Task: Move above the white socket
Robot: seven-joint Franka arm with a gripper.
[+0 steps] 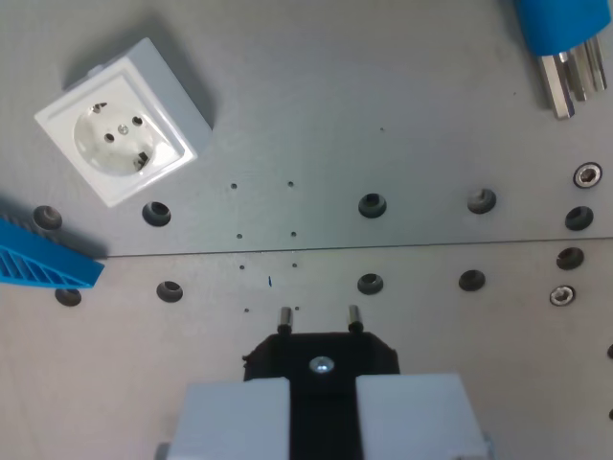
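The white socket [124,123] is a square box with a round recessed face and two pin holes, lying at the wrist view's upper left on the grey metal plate [383,86]. My gripper [322,407] fills the bottom centre, its two pale grey fingers [235,417] shut on a black plug [321,359]. The plug's two metal pins [284,318] point up the picture. The socket is well to the upper left of the plug, apart from it.
A blue ribbed part [43,257] pokes in at the left edge below the socket. A blue-handled piece with metal prongs [565,57] sits at the top right. Rows of holes and screws [372,204] cross the plate, with a seam between two panels.
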